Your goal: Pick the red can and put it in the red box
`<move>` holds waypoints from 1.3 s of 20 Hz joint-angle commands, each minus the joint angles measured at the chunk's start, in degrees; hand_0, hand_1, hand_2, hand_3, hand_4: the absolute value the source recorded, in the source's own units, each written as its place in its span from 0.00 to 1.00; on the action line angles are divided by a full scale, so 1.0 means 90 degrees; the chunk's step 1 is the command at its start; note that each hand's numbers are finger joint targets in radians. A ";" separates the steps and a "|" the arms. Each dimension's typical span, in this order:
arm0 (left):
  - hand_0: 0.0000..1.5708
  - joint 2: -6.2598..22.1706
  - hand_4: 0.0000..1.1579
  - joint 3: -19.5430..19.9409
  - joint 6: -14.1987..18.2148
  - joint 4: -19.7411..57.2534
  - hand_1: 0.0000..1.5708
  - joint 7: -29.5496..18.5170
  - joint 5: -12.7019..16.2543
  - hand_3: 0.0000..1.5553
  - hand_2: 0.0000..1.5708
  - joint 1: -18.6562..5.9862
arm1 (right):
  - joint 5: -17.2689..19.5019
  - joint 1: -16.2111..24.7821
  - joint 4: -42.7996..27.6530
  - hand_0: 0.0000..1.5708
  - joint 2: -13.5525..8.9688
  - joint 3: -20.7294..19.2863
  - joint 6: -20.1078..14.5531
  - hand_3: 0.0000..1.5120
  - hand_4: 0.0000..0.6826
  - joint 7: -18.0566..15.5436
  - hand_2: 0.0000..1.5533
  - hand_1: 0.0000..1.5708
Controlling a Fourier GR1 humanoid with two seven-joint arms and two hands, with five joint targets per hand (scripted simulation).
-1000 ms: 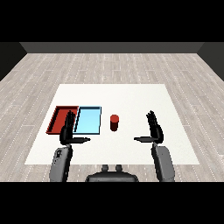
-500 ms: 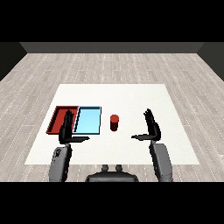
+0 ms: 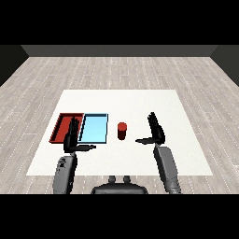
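Note:
A red can (image 3: 122, 131) stands upright on the white table (image 3: 140, 102), just right of the light blue tray (image 3: 94, 128). The red tray (image 3: 61, 127) lies to the left of the blue one. My right hand (image 3: 156, 129) is raised to the right of the can, open, fingers straight and thumb pointing toward the can, with a gap between them. My left hand (image 3: 72, 138) is open too, held over the near edges of the two trays, holding nothing.
Both trays hold nothing. The table's front edge runs under my forearms. Wooden floor surrounds the table on all sides.
My right hand has moved left, closer to the red can. The left hand and the can stay where they were.

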 commanded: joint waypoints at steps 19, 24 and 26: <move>0.00 0.0023 0.00 0.0097 -0.0143 0.0082 0.00 -0.0017 0.0268 0.00 0.00 -0.0070 | -0.1125 -0.1160 0.2615 0.00 0.0128 0.1063 -0.0630 0.00 0.00 -0.1317 0.00 0.00; 0.00 0.0067 0.00 0.0111 -0.0217 -0.0691 0.00 0.0428 0.0496 0.00 0.00 0.0331 | -0.1641 -0.1302 0.3043 0.00 0.0129 0.1786 -0.1121 0.00 0.00 -0.1774 0.00 0.00; 0.00 0.0106 0.00 0.0240 -0.0342 -0.0130 0.00 0.0040 0.0542 0.00 0.00 0.0133 | -0.1726 -0.1534 0.3296 0.00 0.0129 0.1864 -0.1247 0.00 0.00 -0.1770 0.00 0.00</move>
